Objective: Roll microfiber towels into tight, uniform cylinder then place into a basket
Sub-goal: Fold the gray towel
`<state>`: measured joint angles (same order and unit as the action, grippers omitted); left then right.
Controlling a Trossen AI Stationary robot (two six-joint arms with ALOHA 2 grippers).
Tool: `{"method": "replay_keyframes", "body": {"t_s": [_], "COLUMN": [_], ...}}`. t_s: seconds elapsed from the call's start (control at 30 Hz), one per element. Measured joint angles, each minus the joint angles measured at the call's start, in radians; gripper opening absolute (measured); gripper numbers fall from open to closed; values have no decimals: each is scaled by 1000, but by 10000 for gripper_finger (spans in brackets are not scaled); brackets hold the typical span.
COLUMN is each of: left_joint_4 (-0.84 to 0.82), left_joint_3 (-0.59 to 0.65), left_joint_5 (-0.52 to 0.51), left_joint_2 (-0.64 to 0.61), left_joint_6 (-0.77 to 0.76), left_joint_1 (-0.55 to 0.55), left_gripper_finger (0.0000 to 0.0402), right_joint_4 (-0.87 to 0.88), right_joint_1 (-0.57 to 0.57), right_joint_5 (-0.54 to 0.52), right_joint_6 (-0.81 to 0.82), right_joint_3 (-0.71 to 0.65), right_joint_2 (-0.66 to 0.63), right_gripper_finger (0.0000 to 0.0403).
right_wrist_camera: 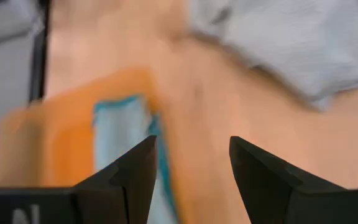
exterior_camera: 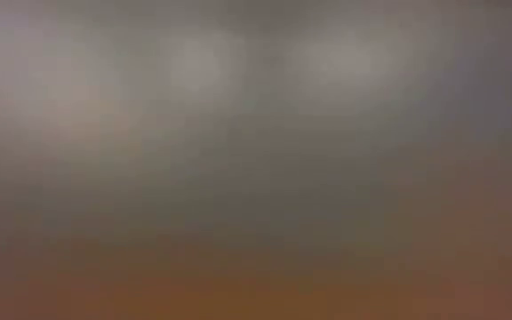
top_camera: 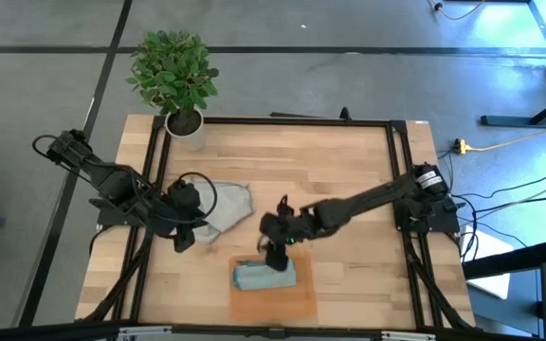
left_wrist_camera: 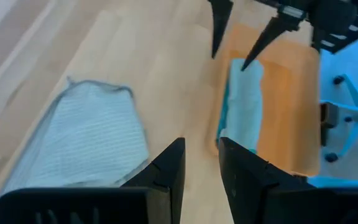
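Frame left-centre: left gripper (top_camera: 186, 239) by the grey towel (top_camera: 227, 208), which lies unrolled on the table (top_camera: 349, 170); jaws apart, narrow gap, empty. Centre: right gripper (top_camera: 271, 248) above the blue towel (top_camera: 263, 276), jaws open, nothing held. Blue towel rolled, in the basket (top_camera: 297, 301), lower centre. Step looks like release done. Next: roll grey towel.
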<state>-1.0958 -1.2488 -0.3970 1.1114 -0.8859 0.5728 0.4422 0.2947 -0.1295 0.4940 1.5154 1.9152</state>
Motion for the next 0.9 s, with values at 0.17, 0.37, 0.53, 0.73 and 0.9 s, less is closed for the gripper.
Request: {"method": "replay_keyframes", "body": {"t_s": [0.17,0.37,0.53,0.73,0.9], "left_joint_4": [-32,-65,-96,-106,-109], "left_joint_3": [0,0,1,1,1], "left_joint_5": [-14,-68,-135,-198,-201], "left_joint_2": [0,0,0,0,-1], "left_joint_6": [-28,-22,-21,-23,-30], "left_joint_1": [-1,-2,-3,-4,-35], "left_gripper_finger": [89,89,89,89,89], "right_joint_4": [-51,-167,-185,-219,-211], "right_joint_1": [-105,-226,-299,-330,-331], "right_joint_5": [-9,-4,12,122,151], "right_joint_6": [59,35,69,61,55], "right_joint_3": [0,0,0,0,0], "right_joint_2": [20,85,119,182,223], "right_gripper_finger": [201,201,201,201,201]}}
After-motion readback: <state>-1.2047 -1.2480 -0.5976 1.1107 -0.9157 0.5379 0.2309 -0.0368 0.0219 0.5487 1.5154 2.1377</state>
